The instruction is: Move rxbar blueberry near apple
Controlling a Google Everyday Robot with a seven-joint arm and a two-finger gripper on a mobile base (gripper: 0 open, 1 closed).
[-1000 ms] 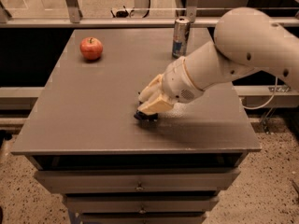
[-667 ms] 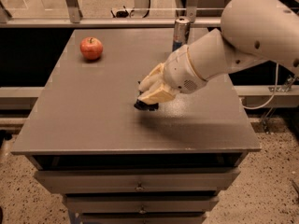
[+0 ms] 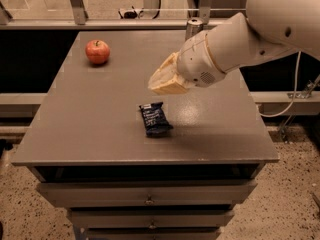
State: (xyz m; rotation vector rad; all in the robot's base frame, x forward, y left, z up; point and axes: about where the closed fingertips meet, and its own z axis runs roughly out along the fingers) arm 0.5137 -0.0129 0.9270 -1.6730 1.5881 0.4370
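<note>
Grey table (image 3: 90, 134) with drawers beneath, speckled floor, metal rails behind. Gripper (image 3: 165, 81) hangs above mid-table, over and just behind the snack bar (image 3: 155, 119), apart from it; closed or nearly so; whether starting to open, cannot tell. The snack bar lies flat at front centre, well apart from the apple (image 3: 97, 51) at back left. Can (image 3: 194, 25) mostly hidden behind the arm (image 3: 235, 44).
</note>
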